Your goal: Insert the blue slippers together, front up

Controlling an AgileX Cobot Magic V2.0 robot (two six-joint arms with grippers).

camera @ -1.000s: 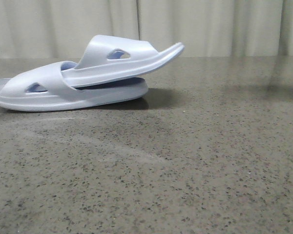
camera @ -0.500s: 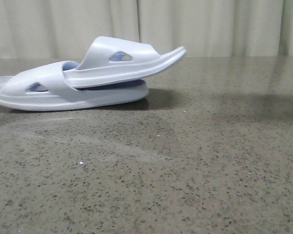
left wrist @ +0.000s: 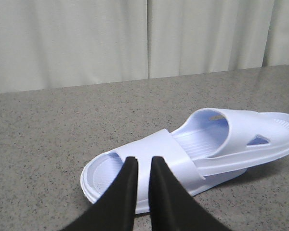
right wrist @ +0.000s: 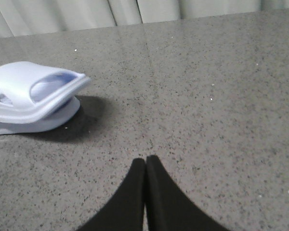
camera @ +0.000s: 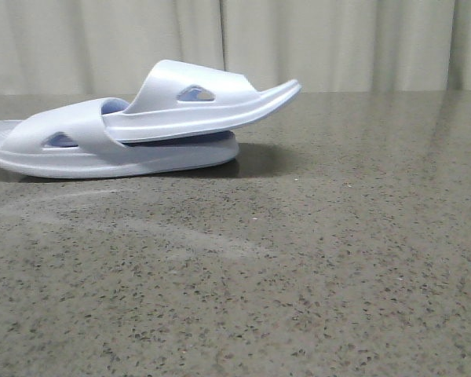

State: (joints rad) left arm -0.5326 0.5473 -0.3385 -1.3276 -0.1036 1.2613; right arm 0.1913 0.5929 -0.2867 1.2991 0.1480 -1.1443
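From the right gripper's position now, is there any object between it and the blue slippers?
Nothing visible. In the right wrist view, only bare speckled table lies between the right gripper, whose fingers are together, and the blue slippers. The front view also shows no other object beside the nested pair.

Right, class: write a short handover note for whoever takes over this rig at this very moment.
Left gripper: nearly shut, empty, above the table before the slippers.
Right gripper: shut, empty, over bare table.
Slippers: lower slipper flat on the table at the left; upper slipper tucked under its strap, toe tilted up to the right.
Done: the nesting appears finished.
Left: probably nothing but checking the fit.
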